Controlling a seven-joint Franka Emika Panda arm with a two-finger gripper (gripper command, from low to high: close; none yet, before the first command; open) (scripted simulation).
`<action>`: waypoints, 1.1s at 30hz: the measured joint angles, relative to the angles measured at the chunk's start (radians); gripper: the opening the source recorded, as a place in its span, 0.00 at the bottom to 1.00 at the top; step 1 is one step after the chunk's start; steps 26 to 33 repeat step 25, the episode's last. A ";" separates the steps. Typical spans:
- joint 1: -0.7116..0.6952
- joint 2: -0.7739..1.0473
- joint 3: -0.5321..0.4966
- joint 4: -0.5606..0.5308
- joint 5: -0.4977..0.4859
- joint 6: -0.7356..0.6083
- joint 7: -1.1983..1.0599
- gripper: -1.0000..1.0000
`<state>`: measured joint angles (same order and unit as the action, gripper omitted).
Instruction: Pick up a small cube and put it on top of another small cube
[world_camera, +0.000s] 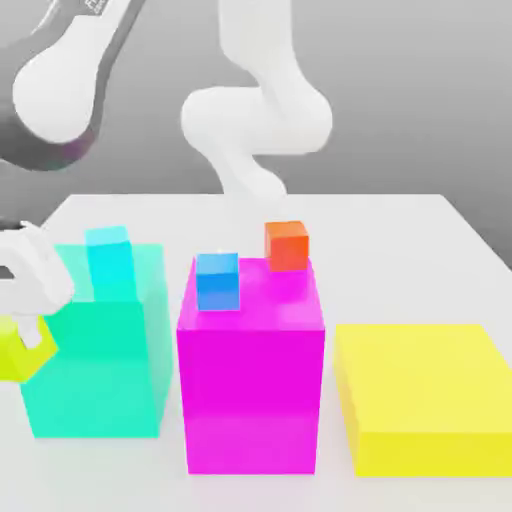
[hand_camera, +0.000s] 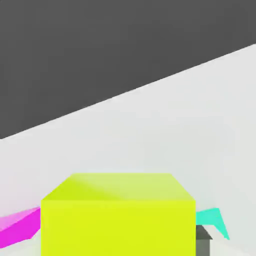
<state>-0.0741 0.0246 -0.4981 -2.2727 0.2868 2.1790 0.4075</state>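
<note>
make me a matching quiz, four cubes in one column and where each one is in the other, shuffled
Things:
1. lime cube
2. blue cube
3. orange cube
4. cyan cube

Places:
A. on the teal block
B. on the magenta block, near its front edge
C. in the claw
D. at the magenta block's far edge

Pairs: 1-C, 2-B, 3-D, 4-A
</note>
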 joint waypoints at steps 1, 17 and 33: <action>0.000 -0.037 0.004 -0.016 -0.024 -0.013 0.039 0.00; -0.187 -0.612 0.264 -0.267 -0.399 -0.223 0.658 0.00; -0.207 -0.582 0.265 -0.391 -0.423 -0.065 0.681 1.00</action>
